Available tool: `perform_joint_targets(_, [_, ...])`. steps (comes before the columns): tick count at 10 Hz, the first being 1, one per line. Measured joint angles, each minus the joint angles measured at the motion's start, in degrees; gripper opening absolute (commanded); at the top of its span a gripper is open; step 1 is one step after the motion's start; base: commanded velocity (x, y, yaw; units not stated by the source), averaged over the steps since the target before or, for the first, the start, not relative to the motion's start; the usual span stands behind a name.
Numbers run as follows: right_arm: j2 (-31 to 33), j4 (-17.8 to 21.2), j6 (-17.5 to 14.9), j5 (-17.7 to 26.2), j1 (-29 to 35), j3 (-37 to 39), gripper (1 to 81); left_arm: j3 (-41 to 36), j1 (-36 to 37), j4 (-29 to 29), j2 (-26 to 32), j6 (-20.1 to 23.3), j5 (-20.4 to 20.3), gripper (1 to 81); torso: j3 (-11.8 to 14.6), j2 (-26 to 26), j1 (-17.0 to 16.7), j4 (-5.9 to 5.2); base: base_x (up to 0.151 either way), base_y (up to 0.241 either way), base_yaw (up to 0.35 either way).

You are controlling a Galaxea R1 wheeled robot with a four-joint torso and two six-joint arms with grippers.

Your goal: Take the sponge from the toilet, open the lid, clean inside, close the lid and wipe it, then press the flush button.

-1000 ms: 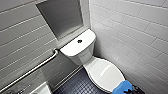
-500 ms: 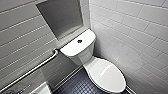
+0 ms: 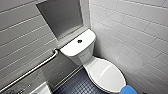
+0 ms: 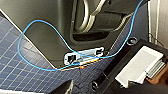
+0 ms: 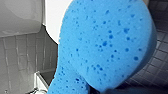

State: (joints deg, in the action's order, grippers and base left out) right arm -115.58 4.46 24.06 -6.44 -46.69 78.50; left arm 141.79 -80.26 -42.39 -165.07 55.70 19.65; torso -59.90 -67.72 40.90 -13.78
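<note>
The white glossy ceramic toilet (image 3: 82, 56) stands in a tiled corner, with the small dark round flush button (image 3: 79, 41) in the middle of its flat tank top. The white smooth oval plastic lid (image 3: 106, 75) lies shut over the bowl. The bright blue soft sponge (image 3: 128, 90), rounded and speckled with darker pores, is off the toilet, just beside the lid's front edge.

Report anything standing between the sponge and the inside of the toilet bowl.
The lid lies shut on the toilet, covering the bowl, so it bars the way inside. The sponge shows by the lid's front edge in the head view, and nothing visible stands between them.
</note>
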Motion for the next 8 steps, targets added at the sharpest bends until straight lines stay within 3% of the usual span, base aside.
perform_joint_targets(4, [-11.43, -0.72, 0.05, 7.17, 16.24, 4.66, 1.0, 0.00, 0.33, -0.04, 0.00, 0.00, 0.00, 81.1, 0.00, 0.00, 0.00, 0.00, 0.000, 0.000, 0.000])
perform_joint_targets(8, [-30.50, -0.88, 0.33, 11.18, 19.71, 22.19, 1.0, 0.00, 0.33, -0.06, 0.02, 0.00, -0.02, 81.1, 0.00, 0.02, 0.00, 0.00, 0.000, 0.000, 0.000])
